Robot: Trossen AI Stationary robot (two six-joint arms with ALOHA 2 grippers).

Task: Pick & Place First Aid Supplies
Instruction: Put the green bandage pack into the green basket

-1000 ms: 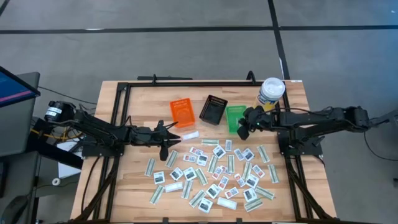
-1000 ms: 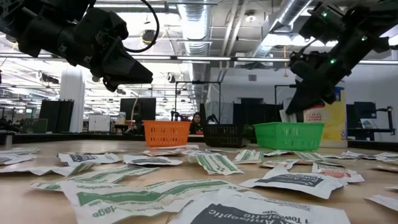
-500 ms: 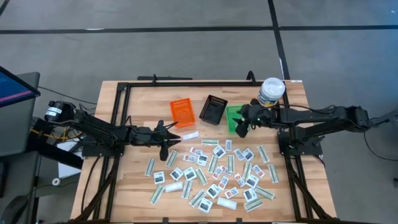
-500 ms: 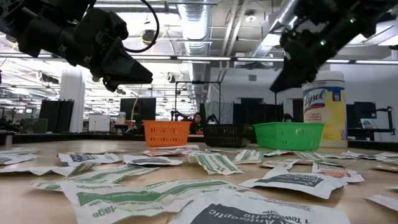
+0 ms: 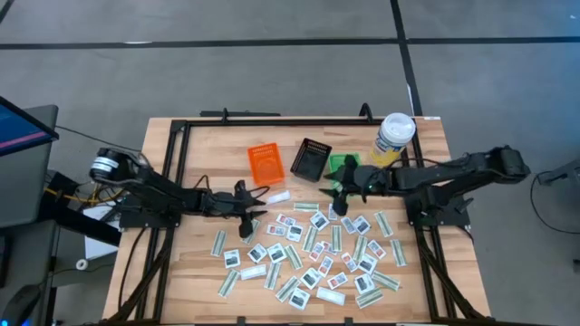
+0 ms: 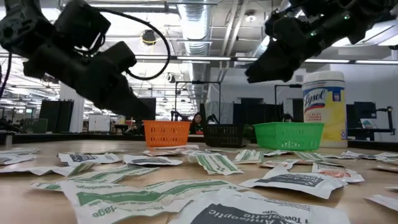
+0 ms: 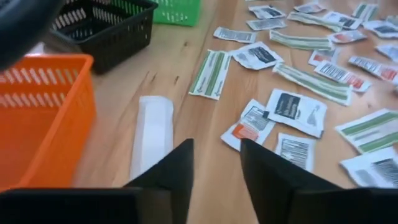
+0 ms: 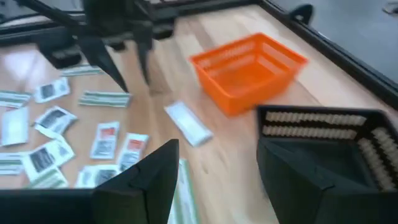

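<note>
The packets (image 5: 313,249) lie scattered flat over the near and middle part of the wooden table (image 5: 190,272), squarish white ones mixed with long pale-green strips. One plain white strip (image 5: 276,196) lies apart from the heap, just in front of the orange bin (image 5: 265,162).

The left pincer (image 5: 248,220) hangs above the table at the left edge of the scatter, near that white strip. In the left wrist view its two dark fingers (image 7: 171,177) stand apart with a clear gap of bare wood between them, and nothing is between them. The white strip (image 7: 152,134) lies just ahead of them, beside the orange bin (image 7: 43,112), and a green-striped packet (image 7: 209,73) lies a little farther on.

The right pincer (image 5: 337,201) hangs over the far edge of the scatter, just in front of the green bin (image 5: 343,165). Its fingers (image 8: 155,177) are spread wide and empty in the right wrist view, which looks toward the orange bin (image 8: 249,71), the black bin (image 8: 329,140) and the left arm farther off.

The three bins stand in a row at the far side: orange, black (image 5: 311,159), green. A yellow canister with a white lid (image 5: 395,138) stands to the right of the green bin. In the low view both arms are raised clear of the packets (image 6: 214,163).
</note>
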